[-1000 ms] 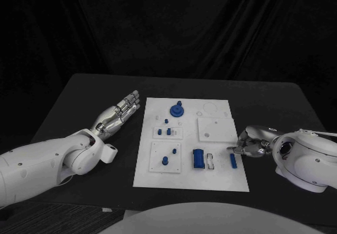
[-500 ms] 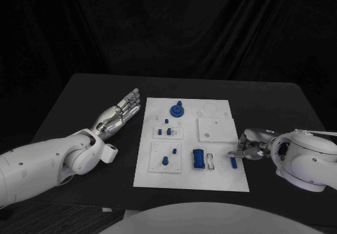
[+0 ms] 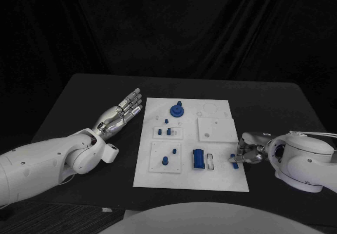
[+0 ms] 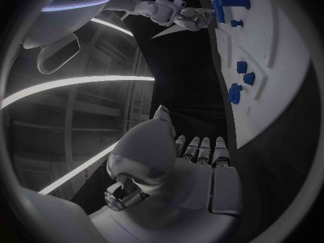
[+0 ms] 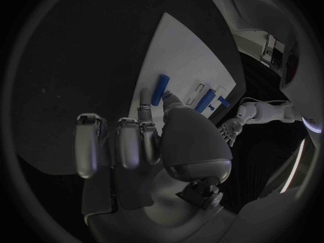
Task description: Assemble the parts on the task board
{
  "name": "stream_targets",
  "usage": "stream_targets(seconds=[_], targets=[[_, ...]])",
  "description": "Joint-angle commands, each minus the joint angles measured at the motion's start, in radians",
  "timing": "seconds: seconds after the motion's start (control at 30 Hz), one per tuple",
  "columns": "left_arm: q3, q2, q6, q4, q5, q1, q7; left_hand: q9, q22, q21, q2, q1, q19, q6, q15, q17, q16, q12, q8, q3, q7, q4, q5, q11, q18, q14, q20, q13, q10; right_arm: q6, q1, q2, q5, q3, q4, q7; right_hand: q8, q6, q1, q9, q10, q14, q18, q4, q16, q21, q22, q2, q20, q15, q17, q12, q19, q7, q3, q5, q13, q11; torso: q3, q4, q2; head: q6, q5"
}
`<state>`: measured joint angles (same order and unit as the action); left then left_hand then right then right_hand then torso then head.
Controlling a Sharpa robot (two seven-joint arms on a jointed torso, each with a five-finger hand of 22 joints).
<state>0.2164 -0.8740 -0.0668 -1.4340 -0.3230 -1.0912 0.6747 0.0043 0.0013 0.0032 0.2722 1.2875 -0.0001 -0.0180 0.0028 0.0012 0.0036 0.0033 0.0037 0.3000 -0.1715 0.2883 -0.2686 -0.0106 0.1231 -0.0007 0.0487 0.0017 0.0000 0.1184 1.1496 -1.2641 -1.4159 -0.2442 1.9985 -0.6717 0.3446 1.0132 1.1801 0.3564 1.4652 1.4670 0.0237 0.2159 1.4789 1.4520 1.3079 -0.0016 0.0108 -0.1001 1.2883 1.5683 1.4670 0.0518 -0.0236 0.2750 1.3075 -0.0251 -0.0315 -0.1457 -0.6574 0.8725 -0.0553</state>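
The white task board [image 3: 189,173] lies in the middle of the black table, also seen in the left wrist view [image 4: 277,81] and the right wrist view [image 5: 189,65]. A small blue bar [image 3: 234,162] [image 5: 162,89] lies flat near the board's right edge. My right hand [image 3: 247,152] is at that edge, with a fingertip [image 5: 144,94] and the thumb tip on either side of the bar's near end; no firm grip shows. My left hand [image 3: 123,111] is held open above the table left of the board, holding nothing.
On the board are a blue round piece [image 3: 178,110] at the far end, small blue pegs [image 3: 168,131], a blue peg [image 3: 165,160], a blue block [image 3: 198,158] and a white raised square [image 3: 215,129]. Bare table surrounds the board.
My right hand has drawn closer along the board's right edge, and its fingertips have come down at the small blue bar. The left arm has stayed still.
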Motion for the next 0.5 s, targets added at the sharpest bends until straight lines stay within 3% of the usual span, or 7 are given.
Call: stream_targets(seconds=[0.03, 0.2, 0.4, 0.5], targets=[[-0.001, 0.003, 0.028, 0.001, -0.002, 0.001, 0.064, 0.001, -0.001, -0.003, 0.001, 0.017, 0.000, -0.002, 0.008, -0.001, -0.004, -0.003, 0.001, -0.008, 0.008, 0.001, -0.014, 0.000, -0.007, 0.001, 0.008, -0.002, 0.000, -0.024, -0.014, 0.009, 0.000, -0.005, -0.005, -0.016, -0.013, -0.002, 0.026, 0.004, 0.106, 0.056, 0.010, -0.019, -0.005, -0.005, 0.218, 0.000, 0.005, 0.004, -0.003, 0.003, 0.050, -0.001, 0.009, 0.014, 0.263, 0.002, 0.0004, -0.0004, -0.001, 0.000, 0.000], [-0.001, 0.005, 0.038, 0.003, -0.002, 0.001, 0.059, 0.001, -0.001, -0.003, 0.003, 0.029, 0.000, -0.002, 0.020, -0.001, -0.004, -0.003, 0.001, -0.015, 0.013, 0.000, -0.031, 0.000, -0.010, 0.001, 0.017, -0.002, 0.000, -0.015, -0.024, 0.021, 0.000, -0.005, -0.011, -0.008, -0.029, 0.001, 0.079, 0.017, 0.106, 0.055, 0.010, -0.059, -0.008, -0.009, 0.217, -0.002, 0.004, 0.003, -0.010, 0.003, 0.049, -0.003, 0.037, 0.041, 0.263, 0.000, -0.0001, 0.0003, -0.001, 0.000, 0.001], [-0.001, 0.008, 0.049, 0.007, -0.002, 0.001, 0.053, 0.001, -0.001, -0.003, 0.005, 0.041, 0.000, -0.005, 0.031, -0.001, -0.004, -0.003, 0.002, -0.022, 0.031, -0.001, -0.050, 0.007, -0.013, 0.001, 0.025, -0.002, 0.000, 0.008, -0.030, 0.030, 0.000, -0.005, -0.014, 0.005, -0.064, 0.003, 0.158, 0.029, 0.106, 0.054, 0.011, -0.133, -0.012, -0.013, 0.217, -0.011, 0.002, 0.002, -0.019, 0.003, 0.048, 0.000, 0.104, 0.196, 0.263, 0.002, 0.0000, -0.0002, -0.001, 0.000, 0.003], [-0.001, 0.009, 0.053, 0.008, -0.002, 0.001, 0.051, 0.001, -0.001, -0.003, 0.006, 0.050, 0.000, -0.006, 0.034, -0.001, -0.004, -0.003, 0.002, -0.028, 0.038, -0.003, -0.063, 0.013, -0.014, 0.001, 0.027, -0.002, 0.000, 0.022, -0.032, 0.032, 0.000, -0.005, -0.012, 0.010, -0.099, -0.007, 0.176, 0.021, 0.106, 0.054, 0.011, -0.174, -0.014, -0.016, 0.216, -0.022, 0.009, 0.011, -0.023, 0.003, 0.047, 0.016, 0.152, 0.267, 0.263, 0.016, 0.0000, -0.0002, -0.001, 0.000, 0.003]])
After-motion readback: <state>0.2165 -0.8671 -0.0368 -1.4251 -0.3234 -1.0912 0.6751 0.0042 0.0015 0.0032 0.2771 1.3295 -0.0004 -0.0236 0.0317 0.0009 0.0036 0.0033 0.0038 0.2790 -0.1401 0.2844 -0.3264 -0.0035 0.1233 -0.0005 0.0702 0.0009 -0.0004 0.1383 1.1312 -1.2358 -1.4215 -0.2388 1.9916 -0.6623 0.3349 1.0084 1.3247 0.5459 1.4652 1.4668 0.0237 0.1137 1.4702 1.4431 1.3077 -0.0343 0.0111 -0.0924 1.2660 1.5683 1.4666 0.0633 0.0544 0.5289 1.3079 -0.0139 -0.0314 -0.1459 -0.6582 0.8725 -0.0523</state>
